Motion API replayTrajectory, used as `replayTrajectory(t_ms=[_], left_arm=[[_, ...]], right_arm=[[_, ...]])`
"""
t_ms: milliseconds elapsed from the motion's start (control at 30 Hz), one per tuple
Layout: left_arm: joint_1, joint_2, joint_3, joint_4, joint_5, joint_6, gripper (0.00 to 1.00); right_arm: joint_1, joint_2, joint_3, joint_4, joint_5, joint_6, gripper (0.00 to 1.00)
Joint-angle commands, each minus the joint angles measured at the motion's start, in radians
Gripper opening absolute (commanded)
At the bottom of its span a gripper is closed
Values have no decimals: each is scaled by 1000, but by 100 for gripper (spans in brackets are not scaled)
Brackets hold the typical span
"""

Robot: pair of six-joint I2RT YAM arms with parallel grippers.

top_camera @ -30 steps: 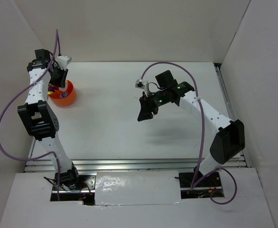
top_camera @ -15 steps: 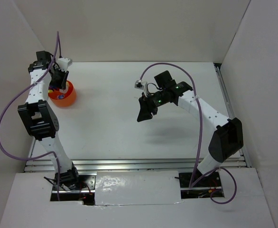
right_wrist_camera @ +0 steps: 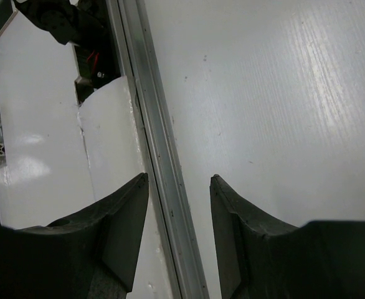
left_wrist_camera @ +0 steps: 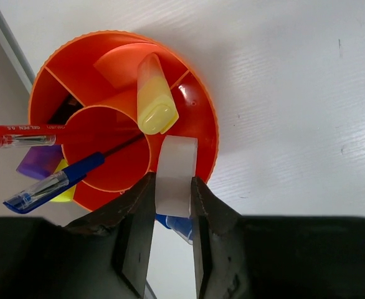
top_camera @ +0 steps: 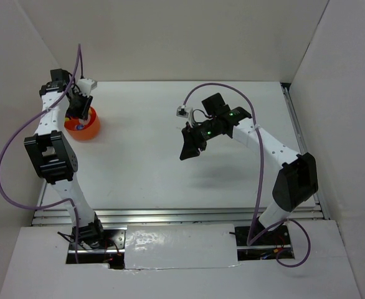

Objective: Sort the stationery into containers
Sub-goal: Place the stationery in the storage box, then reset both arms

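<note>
Overhead view of a white table (top_camera: 145, 168) walled in white, with two robot arms rising from its near edge.

At about 9 o'clock on the table stands a round orange-red cup (top_camera: 86, 126). The left gripper (top_camera: 78, 107) hangs directly over it.

The left wrist camera looks straight down into the orange-red cup (left_wrist_camera: 202, 103), which has a round inner tube ringed by wedge-shaped outer pockets.
- A red pen (left_wrist_camera: 20, 136) sticks out over the rim at 9 o'clock. Which pocket it stands in cannot be told.
- A purple marker (left_wrist_camera: 38, 163) sits at 8 o'clock in an outer pocket.
- A thin blue pen (left_wrist_camera: 52, 184) crosses just in front of the marker and slants up into the inner tube.
- A pale yellow stick (left_wrist_camera: 154, 93) leans in an outer pocket at 12 o'clock.
- At the cup's 5 o'clock rim the left gripper (left_wrist_camera: 172, 180) is clenched on a white tape ring (left_wrist_camera: 175, 159). The ring is seen edge-on and touches both fingers (left_wrist_camera: 136, 230). Its upper end reaches over the rim.

Near the middle of the table in the overhead view, well apart from the cup, the right gripper (top_camera: 189, 147) hangs above the bare surface.

In the right wrist view the right gripper (right_wrist_camera: 178, 180) is released. Its two dark fingers (right_wrist_camera: 232, 237) stand apart with nothing between them. Below the gap lie the table and an aluminium rail (right_wrist_camera: 164, 168) that runs from 12 o'clock to 6 o'clock.
</note>
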Motion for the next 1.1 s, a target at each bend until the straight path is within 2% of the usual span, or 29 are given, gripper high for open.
replayTrajectory(t_ms=[0,133,300,433,467,567,633,667,700,733,767,800,900,933,1067], left_arm=[[-3,-12,-9,19,-10,28,43],[-4,-17,-4,23,-14,25,53],[-4,-43,23,2,33,23,54],[-4,-121,91,-17,192,-23,51],[-4,-165,103,-18,276,-37,51],[-36,-268,103,8,399,-99,56],[-109,-317,54,29,408,-135,67],[-142,-363,34,32,395,-141,70],[-212,-383,-13,39,359,-155,81],[-245,-414,-42,43,345,-168,86],[-260,-428,-99,45,334,-197,99],[-326,-440,-125,49,320,-213,99],[-377,-501,-274,92,342,-244,99],[-389,-544,-321,158,317,-270,99],[-426,-661,-509,245,215,-336,99]], right_arm=[[-9,3,30,3,-18,-12,52],[-7,6,38,-2,-18,-9,52],[-7,0,42,-7,-16,-10,52],[-9,-20,39,-10,10,-7,52],[-12,-33,41,-13,17,-6,52],[-23,-69,36,-11,50,0,52],[-41,-91,29,-8,92,19,58],[-49,-115,27,-5,114,28,66],[-61,-128,22,-4,135,40,96],[-81,-138,15,-5,161,45,100],[-93,-167,9,-8,219,48,100],[-110,-184,3,-8,249,51,100],[-196,-281,-81,12,349,63,100],[-252,-339,-108,16,368,62,100],[-407,-479,-261,44,487,22,100]])
